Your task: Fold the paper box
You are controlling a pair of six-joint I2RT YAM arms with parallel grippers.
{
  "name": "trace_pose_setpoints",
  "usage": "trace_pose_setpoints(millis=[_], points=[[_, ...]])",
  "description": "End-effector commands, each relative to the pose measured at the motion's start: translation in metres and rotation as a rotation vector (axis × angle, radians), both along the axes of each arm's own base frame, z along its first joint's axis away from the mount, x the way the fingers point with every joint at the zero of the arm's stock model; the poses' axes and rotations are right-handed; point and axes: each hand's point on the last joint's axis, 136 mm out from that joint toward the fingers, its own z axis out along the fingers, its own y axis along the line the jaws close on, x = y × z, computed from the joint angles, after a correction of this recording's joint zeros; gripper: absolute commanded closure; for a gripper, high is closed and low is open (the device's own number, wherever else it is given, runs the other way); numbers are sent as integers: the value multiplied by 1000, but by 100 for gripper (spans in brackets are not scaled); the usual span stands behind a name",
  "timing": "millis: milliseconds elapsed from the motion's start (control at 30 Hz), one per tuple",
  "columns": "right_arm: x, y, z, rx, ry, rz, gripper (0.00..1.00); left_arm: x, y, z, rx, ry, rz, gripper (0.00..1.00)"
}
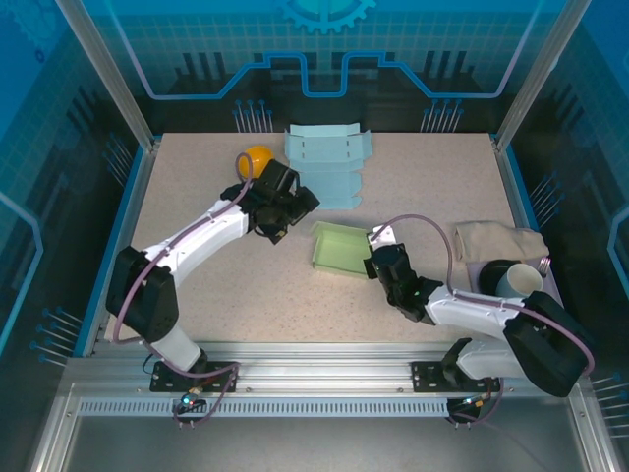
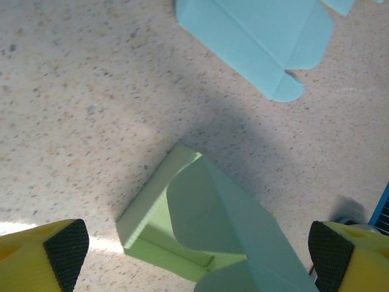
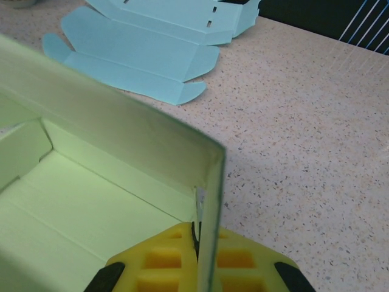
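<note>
While it lies open, green box point(image 1: 339, 248): smooth thin card, tray-shaped
Right gripper point(image 3: 196, 238): clenched on its wall
Left gripper point(image 2: 199, 252): spread wide

The left arm point(image 1: 201, 236) and right arm point(image 1: 472, 307) are each wearing smooth white shells between bulky, rounded black joint housings, and a thin mauve cable point(image 1: 425, 217) is running loosely alongside each one. The left pincer point(image 2: 194, 258) is showing yellow plastic fingers point(image 2: 27, 258) tipped with black textured pads point(image 2: 65, 250). The right pincer point(image 3: 196, 237) is showing the same yellow, moulded with square recesses.
</note>
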Motion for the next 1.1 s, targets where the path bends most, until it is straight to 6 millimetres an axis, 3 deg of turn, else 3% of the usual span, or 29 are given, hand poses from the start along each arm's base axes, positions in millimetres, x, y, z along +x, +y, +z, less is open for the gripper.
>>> trace_pose_setpoints(millis=[0, 167, 400, 667, 1067], points=[[14, 7, 10, 15, -24, 38, 99, 11, -6, -3, 11, 27, -44, 4], [19, 6, 6, 18, 20, 28, 99, 17, -29, -16, -46, 58, -59, 6], [28, 14, 21, 21, 11, 40, 98, 27, -46, -19, -41, 64, -92, 9], [32, 15, 15, 35, 65, -10, 99, 12, -66, -21, -71, 62, -89, 17], [8, 8, -6, 190, 228, -215, 97, -18, -55, -56, 34, 109, -71, 23]])
